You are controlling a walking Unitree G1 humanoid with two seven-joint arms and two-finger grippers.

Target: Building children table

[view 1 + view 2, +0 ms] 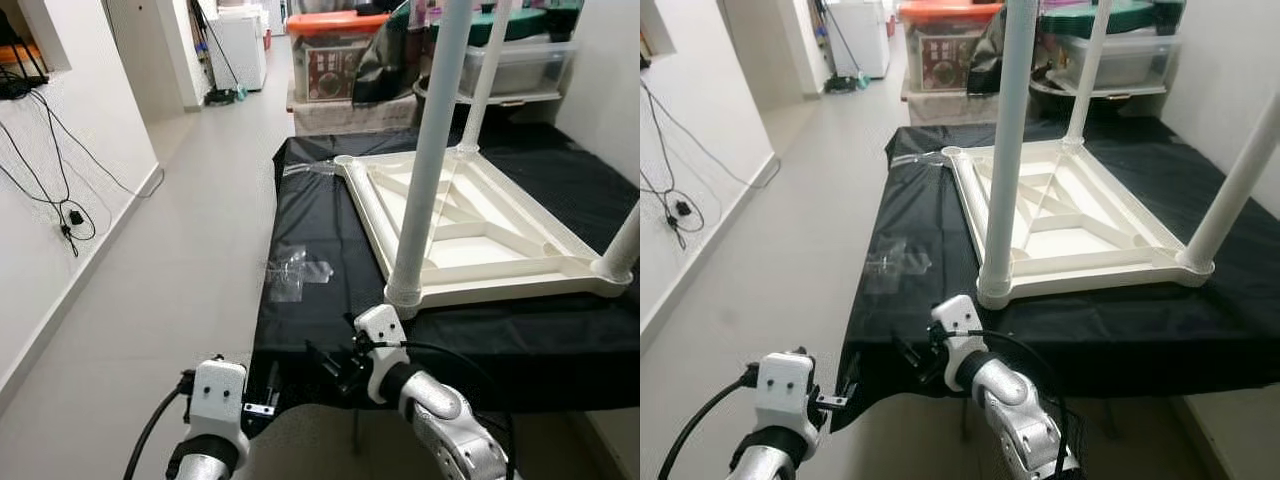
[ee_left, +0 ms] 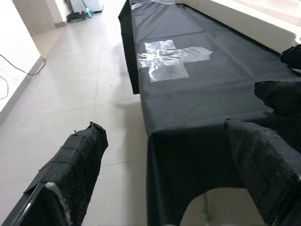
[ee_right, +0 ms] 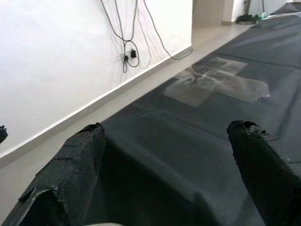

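A white children's table (image 1: 470, 235) lies upside down on a black cloth-covered surface (image 1: 310, 320). Three white legs stand up from it: one at the near left corner (image 1: 425, 160), one at the far corner (image 1: 480, 90), one at the right (image 1: 622, 250). The far left corner shows a round socket (image 1: 344, 160). My right gripper (image 1: 335, 365) hovers open over the cloth's near left corner, pointing left, and my left gripper (image 1: 268, 385) is open just off the front edge; nothing sits between the fingers (image 2: 75, 165) or the right fingers (image 3: 70, 165).
Strips of clear tape lie flat on the cloth left of the table. Storage boxes (image 1: 335, 50) and a shelf crowd the far end. Cables (image 1: 65, 215) hang on the left wall. Open tiled floor (image 1: 190, 240) runs along the left.
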